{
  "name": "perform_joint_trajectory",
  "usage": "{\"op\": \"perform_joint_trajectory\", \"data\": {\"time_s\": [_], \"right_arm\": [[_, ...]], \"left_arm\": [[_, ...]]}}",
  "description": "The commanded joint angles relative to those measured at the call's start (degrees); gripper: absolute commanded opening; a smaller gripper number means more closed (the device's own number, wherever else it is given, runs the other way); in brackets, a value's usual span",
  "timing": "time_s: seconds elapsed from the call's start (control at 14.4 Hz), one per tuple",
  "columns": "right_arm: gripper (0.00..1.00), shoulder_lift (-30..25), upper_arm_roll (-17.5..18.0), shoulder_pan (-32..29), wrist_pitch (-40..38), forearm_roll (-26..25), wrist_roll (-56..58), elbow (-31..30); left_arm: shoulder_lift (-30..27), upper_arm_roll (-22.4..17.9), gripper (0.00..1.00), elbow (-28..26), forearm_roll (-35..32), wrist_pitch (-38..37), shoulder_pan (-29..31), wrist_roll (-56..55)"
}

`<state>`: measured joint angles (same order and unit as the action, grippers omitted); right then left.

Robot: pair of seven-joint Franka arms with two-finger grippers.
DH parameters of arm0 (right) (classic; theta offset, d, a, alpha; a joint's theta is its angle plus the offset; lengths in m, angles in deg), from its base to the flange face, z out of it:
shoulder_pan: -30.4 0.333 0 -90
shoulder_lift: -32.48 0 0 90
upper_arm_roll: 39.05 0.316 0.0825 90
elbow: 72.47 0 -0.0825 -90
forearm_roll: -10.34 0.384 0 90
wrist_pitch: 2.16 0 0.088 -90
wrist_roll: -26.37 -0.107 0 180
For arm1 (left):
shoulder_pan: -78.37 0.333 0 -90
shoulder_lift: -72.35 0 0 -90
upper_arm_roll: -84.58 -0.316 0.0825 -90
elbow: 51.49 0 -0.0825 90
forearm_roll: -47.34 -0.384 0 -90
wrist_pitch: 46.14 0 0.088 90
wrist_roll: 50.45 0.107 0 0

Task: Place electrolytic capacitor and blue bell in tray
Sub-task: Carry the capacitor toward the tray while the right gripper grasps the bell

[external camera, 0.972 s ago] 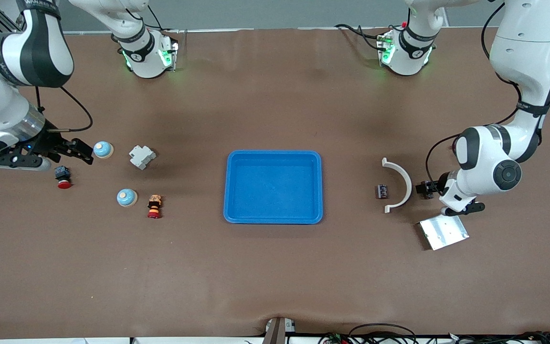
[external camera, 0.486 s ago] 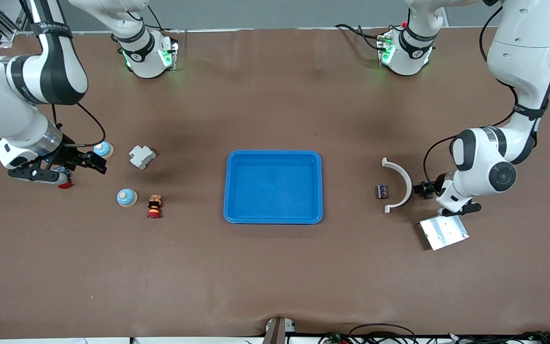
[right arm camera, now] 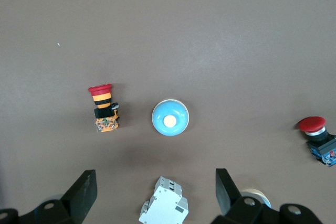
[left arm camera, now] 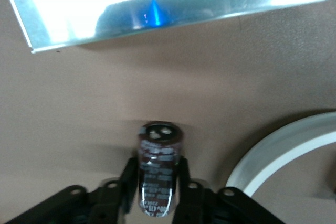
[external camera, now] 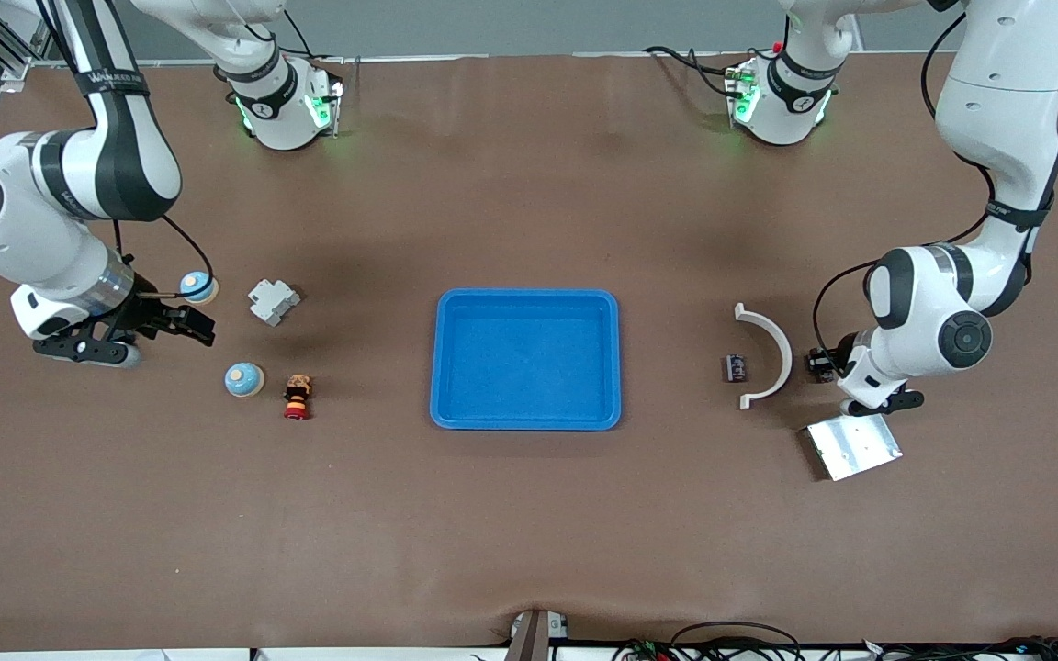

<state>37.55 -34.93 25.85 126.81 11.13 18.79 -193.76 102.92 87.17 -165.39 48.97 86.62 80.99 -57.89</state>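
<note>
On the brown table [external camera: 529,514], the left gripper [left arm camera: 155,192] pinches an electrolytic capacitor [left arm camera: 157,169] near the silver plate [external camera: 852,446], the right gripper [right arm camera: 156,192] hangs spread above a blue bell [right arm camera: 170,117], well apart from the empty blue tray [external camera: 526,418].

A robotics lab; two white arms bolted to a brown-papered table [external camera: 529,514]; cables [external camera: 731,633] trailing.
</note>
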Motion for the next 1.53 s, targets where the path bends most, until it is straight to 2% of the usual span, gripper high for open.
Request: {"op": "perform_joint_trajectory", "data": {"time_s": [0.0,0.21,0.56,0.69,1.04,1.32,1.46], "right_arm": [[1.00,0.38,-0.16,0.24,1.19,0.27,-1.91,-0.08],[1.00,0.47,-0.08,0.68,2.07,0.27,-4.90,-0.34],[1.00,0.65,-0.16,0.60,13.84,0.27,-4.90,-7.02],[1.00,2.22,-0.16,-0.10,14.46,0.18,-4.81,-6.94],[1.00,6.52,-0.34,-0.20,18.23,0.09,-4.73,-6.76],[1.00,11.71,-0.52,-0.28,21.32,-0.70,-4.20,-5.80],[1.00,13.21,-0.60,-0.37,21.41,-0.70,-4.02,-4.83]], "left_arm": [[-0.94,0.05,0.10,0.26,-1.10,-1.09,0.10,-2.13],[-3.13,0.05,0.10,0.35,-1.10,-2.67,0.10,-3.46],[-8.32,1.97,0.10,7.02,-0.31,-18.03,-0.25,-8.27],[-8.94,4.52,0.10,9.48,-0.22,-21.30,-0.08,-12.93],[-10.96,11.89,0.10,9.58,3.73,-21.58,-0.16,-25.49],[-10.00,20.50,0.10,10.72,3.91,-20.96,-0.69,-38.41],[-8.43,22.36,0.10,11.77,3.91,-20.44,-2.70,-42.81]]}}
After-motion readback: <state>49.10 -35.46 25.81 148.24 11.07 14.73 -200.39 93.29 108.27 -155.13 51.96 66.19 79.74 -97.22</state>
